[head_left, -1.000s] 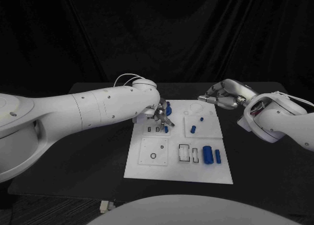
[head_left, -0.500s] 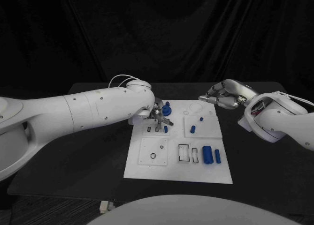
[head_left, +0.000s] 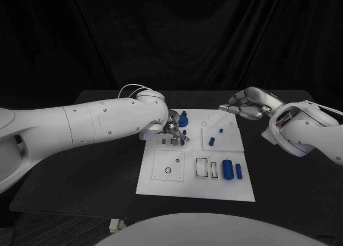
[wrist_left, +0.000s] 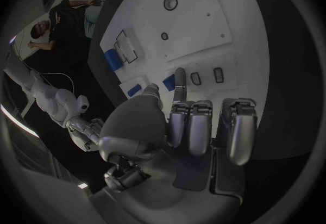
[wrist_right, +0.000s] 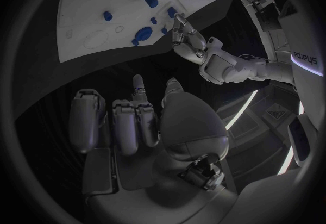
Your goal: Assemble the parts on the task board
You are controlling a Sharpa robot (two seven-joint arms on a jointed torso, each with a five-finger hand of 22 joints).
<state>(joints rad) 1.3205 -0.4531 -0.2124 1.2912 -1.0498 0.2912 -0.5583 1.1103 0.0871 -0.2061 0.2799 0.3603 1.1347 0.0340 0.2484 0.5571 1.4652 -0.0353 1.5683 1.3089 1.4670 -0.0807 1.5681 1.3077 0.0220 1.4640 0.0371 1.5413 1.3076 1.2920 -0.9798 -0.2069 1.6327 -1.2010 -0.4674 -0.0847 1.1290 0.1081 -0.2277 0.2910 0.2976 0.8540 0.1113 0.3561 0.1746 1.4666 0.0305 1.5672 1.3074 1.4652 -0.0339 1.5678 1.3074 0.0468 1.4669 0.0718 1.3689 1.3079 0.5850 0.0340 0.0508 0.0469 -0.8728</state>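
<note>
While the blue parts (head_left: 226, 168) nearest the robot lie beside their empty recesses on the task board (head_left: 196, 189), the left hand (head_left: 172, 132) has moved a little nearer along the board's far left section, so I judge it is now lining up on a small part there. Its fingers (wrist_left: 180, 79) grasp nothing, one stretched out, the others curled. Farther off, the right hand (head_left: 244, 105) stays above the tabletop (head_left: 104, 169), fingers clenched, empty.

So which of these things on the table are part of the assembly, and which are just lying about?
Job:
task board
blue parts
left hand, over the board's far left corner
right hand, off the board's far right corner

Lying about:
nothing loose on the black table
</note>
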